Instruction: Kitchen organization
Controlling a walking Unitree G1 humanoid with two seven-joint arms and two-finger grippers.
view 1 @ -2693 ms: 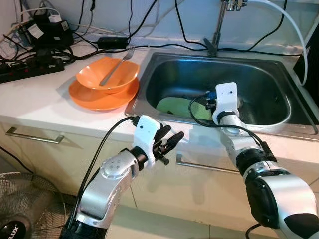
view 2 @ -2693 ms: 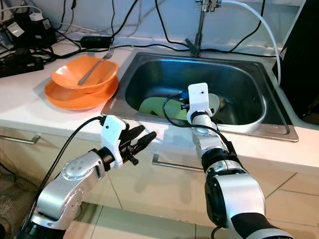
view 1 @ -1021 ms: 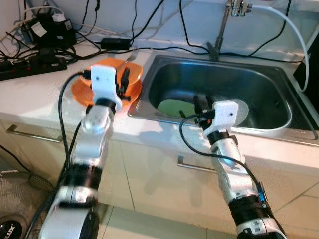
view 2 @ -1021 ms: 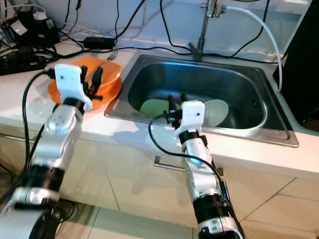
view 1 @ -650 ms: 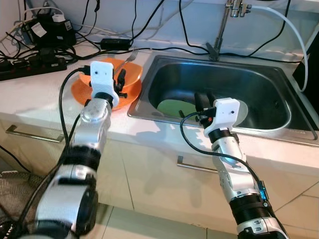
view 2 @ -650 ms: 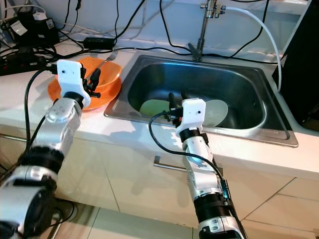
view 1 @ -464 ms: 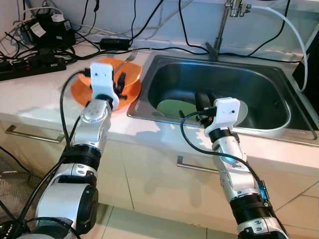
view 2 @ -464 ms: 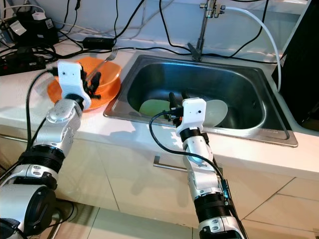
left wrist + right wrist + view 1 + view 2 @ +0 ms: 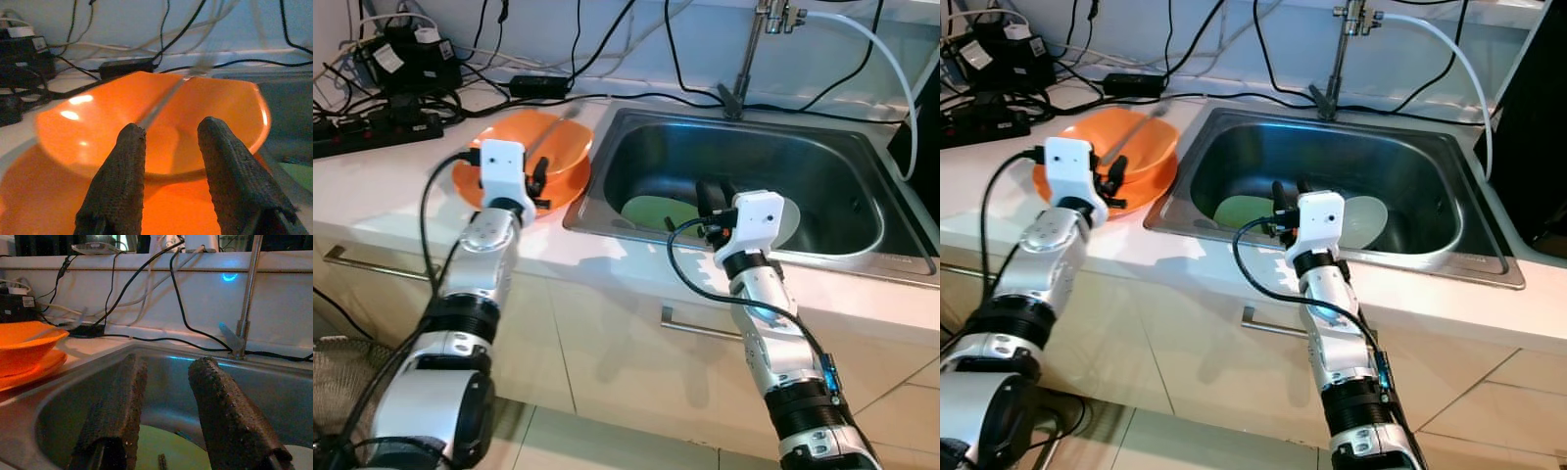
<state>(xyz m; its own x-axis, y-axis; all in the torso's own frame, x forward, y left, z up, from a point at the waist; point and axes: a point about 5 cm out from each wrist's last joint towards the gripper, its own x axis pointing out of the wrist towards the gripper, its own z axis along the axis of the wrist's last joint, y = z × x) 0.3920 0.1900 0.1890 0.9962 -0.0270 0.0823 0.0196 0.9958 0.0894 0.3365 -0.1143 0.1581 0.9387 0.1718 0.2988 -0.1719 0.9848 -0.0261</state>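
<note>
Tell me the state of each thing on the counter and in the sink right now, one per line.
orange bowl: upright, stacked on the plate
orange plate: flat on the counter
fork: resting in the bowl
green plate: lying in the sink
left gripper: open, at the bowl
right gripper: open, over the sink

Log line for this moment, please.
left hand open, at orange bowl | fork in bowl | right hand open over sink

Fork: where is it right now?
The fork lies in the orange bowl stacked on the orange plate, on the counter left of the sink, just beyond the left claw.
</note>
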